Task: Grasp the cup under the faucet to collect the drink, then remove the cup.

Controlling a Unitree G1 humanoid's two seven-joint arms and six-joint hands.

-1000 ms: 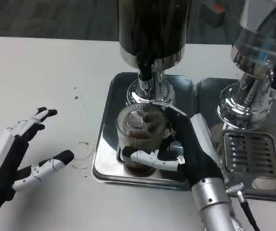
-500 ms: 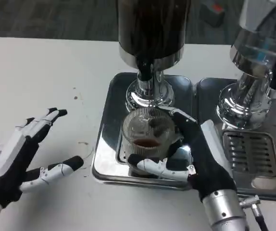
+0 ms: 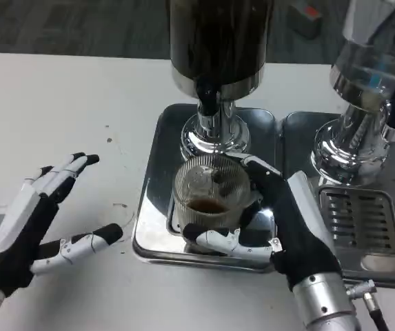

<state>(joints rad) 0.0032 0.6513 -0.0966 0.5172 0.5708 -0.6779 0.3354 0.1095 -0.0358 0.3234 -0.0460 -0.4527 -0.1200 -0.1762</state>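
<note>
A clear ribbed cup (image 3: 208, 193) with a little brown drink in its bottom stands on the steel drip tray (image 3: 154, 152), just in front of the black faucet (image 3: 208, 103) of the dark drink dispenser (image 3: 219, 41). My right hand (image 3: 280, 221) grips the cup from the right, thumb across its front and fingers behind it. My left hand (image 3: 28, 224) hovers over the white table to the left of the tray, fingers spread, holding nothing.
A second dispenser (image 3: 369, 89) with a chrome base stands at the right on its own tray, with a slotted drain grate (image 3: 357, 219) in front of it. Small drops and ring marks (image 3: 118, 207) lie on the table between my left hand and the tray.
My right hand has drawn the cup a little toward me, away from the faucet base, with drink now in its bottom. My left hand has shifted slightly right.
</note>
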